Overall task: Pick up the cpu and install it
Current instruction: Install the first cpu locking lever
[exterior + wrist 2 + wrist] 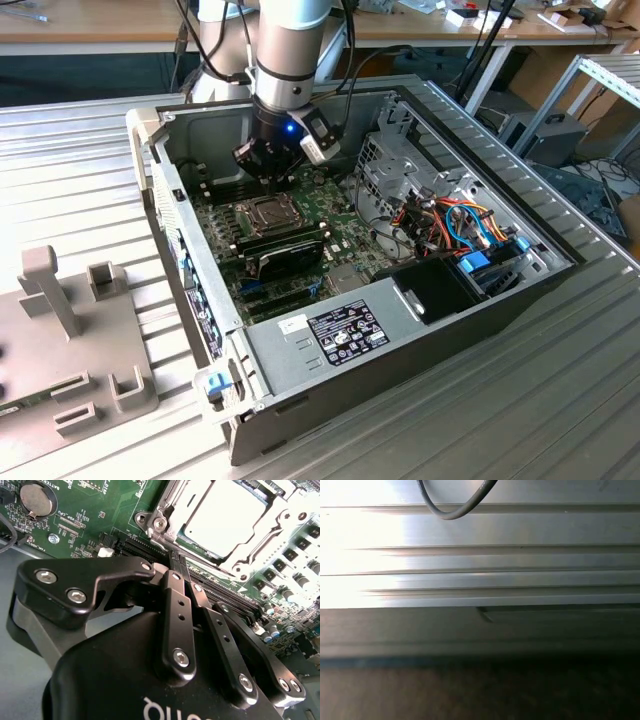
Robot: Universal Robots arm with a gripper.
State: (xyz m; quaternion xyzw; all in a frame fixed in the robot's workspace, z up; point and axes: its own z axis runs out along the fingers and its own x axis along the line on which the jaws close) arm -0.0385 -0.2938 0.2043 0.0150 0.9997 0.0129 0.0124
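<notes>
Cpu (227,515), already seated in the socket (280,522) at the motherboard's (330,245) far side, so your gripper (176,564), fingers together and empty, hangs just beside it inside the computer case (420,330), presumably having released it there.
</notes>
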